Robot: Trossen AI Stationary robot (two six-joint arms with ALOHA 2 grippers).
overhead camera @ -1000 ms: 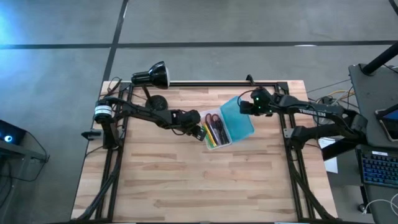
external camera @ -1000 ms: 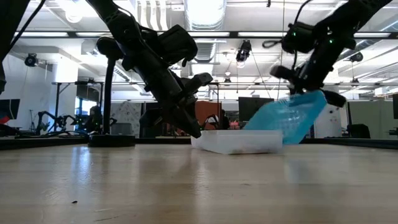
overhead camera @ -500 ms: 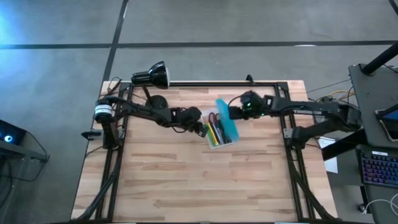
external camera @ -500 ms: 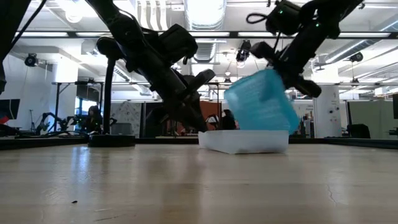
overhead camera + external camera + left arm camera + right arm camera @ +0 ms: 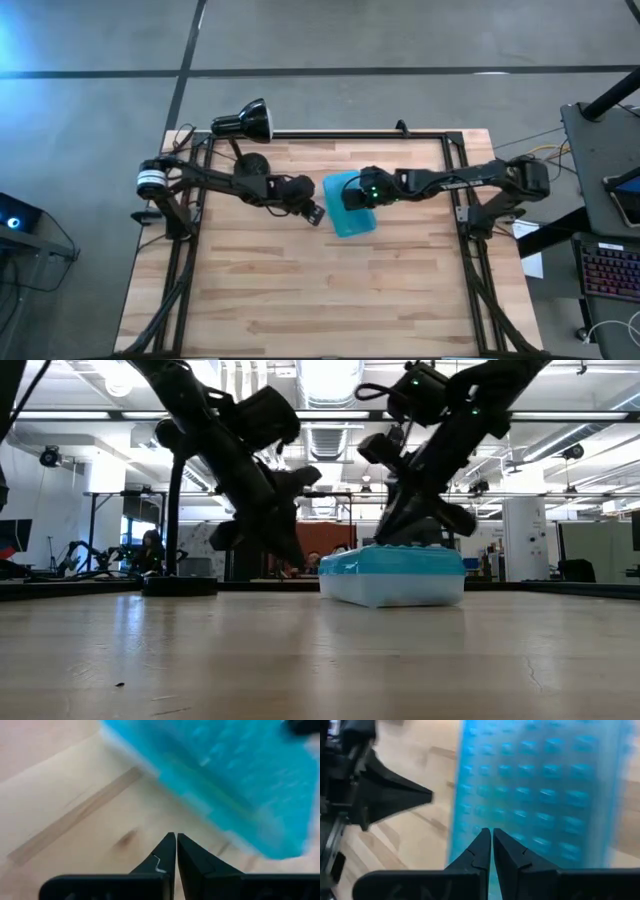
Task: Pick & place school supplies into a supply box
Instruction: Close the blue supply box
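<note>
A: Location of box (image 5: 352, 204)?

B: On table (image 5: 300, 290), right of centre in high view, nearer the far edge. Teal lid down over the whitish base (image 5: 392, 593) in low view; flat, closed or very nearly so. Seam not clear enough to confirm latched.

A: Right gripper (image 5: 350, 195)?

B: Directly over the box, on its lid. Right wrist view: fingertips (image 5: 481, 851) pinched together, nothing between them, studded teal surface filling much of the frame just beyond. Apparently pressing on or just above the lid; contact itself not confirmed.

A: Left gripper (image 5: 316, 213)?

B: Just beside the box, at its left edge in high view, apart from it. Left wrist view: fingers (image 5: 162, 860) closed tip to tip, empty, bare wood beneath, teal lid just ahead. Low view: tip (image 5: 296, 557) angled down toward the table, left of the box.

A: Supplies?

B: None visible outside the box. Contents not readable through the lid.

A: Other items?

B: Black lamp (image 5: 243, 121) at far-left edge of table, well apart from the box.
</note>
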